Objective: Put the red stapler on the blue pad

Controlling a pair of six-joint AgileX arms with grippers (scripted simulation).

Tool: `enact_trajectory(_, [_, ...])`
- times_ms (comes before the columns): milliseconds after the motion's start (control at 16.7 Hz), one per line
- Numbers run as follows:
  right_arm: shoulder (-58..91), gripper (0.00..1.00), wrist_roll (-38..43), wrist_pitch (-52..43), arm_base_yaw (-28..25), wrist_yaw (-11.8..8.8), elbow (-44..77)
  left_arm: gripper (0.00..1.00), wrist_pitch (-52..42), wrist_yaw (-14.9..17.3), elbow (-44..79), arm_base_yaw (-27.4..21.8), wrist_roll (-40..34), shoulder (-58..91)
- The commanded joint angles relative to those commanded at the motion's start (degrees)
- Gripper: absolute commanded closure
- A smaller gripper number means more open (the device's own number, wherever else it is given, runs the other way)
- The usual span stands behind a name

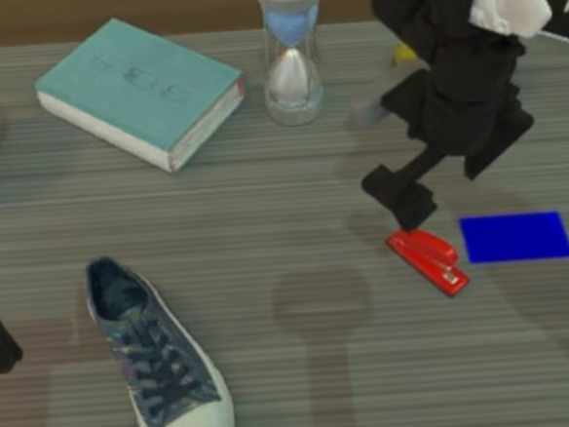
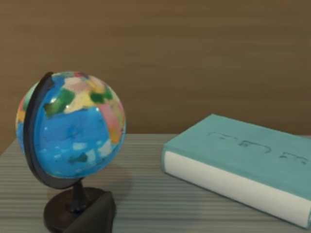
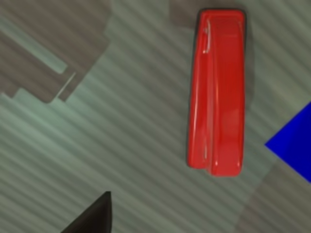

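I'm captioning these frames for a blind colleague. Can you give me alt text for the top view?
The right arm's end effector hangs just above one end of the stapler, which lies on the table close beside the pad without touching it. Farther left are a book, an hourglass and a sneaker.

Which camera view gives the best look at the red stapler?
The right wrist view: the red stapler fills much of it, whole and unobstructed, lying on the table beside a corner of the blue pad. The top view shows it smaller, with the right gripper at one end. The left wrist view does not show it.
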State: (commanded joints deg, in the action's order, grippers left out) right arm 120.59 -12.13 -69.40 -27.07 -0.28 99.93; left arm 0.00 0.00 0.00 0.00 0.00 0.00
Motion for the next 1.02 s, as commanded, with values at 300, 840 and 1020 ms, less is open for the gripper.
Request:
enact_trajectory(300, [0.6,0.00,0.0,2.4,0.1,0.0,-2.0,0.00,0.0,0.0,0.0,0.0,0.0,0.0])
enact_trajectory(840, [6.6,0.00,0.3,19.8,-0.2,0.1,-13.2,0.00,0.0,0.0,0.0,0.0,0.0,0.0])
enact_trajectory(1020, [6.6,0.00,0.3,19.8,-0.2,0.1,-13.2,0.00,0.0,0.0,0.0,0.0,0.0,0.0])
